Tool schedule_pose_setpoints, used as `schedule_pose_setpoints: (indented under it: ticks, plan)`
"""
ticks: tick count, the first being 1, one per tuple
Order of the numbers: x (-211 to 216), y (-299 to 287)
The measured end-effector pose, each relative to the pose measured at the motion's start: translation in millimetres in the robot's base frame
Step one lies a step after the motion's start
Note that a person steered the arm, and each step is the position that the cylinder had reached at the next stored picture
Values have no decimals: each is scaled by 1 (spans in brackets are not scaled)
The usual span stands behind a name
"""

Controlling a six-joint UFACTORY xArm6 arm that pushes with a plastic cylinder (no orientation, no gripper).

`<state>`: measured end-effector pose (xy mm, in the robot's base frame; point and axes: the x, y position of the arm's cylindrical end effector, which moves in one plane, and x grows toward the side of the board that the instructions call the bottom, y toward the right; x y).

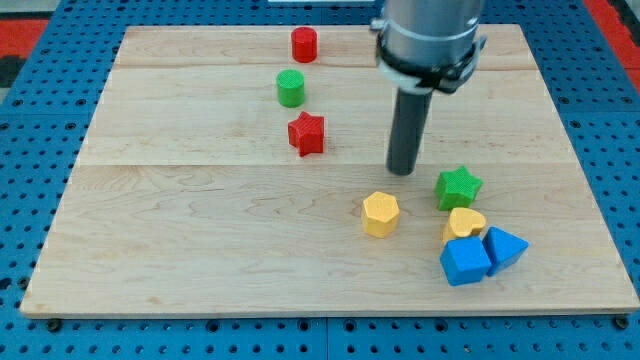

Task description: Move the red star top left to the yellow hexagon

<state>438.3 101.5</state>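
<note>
Red star (307, 133) mid-board, yellow hexagon (380, 214) lower right, my tip (402, 170) between them touching neither, no jaws

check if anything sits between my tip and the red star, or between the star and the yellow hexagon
Nothing visible does. My tip stands to the view's right of the red star with bare board between them. The yellow hexagon lies toward the view's bottom right of the star, that stretch also bare.

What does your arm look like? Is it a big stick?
Sort of! My arm is a fat grey metal cylinder with a dark band and a pale ring around its bottom. A straight dark round rod sticks down from it, ending at my tip. No fingers, cables or markings show.
</note>
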Motion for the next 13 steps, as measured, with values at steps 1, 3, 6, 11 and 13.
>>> schedule_pose_setpoints:
  ticks: [1, 3, 6, 11, 13]
  plan:
    - [4, 48]
    - [25, 49]
    - [-79, -113]
    - [45, -48]
    - [3, -46]
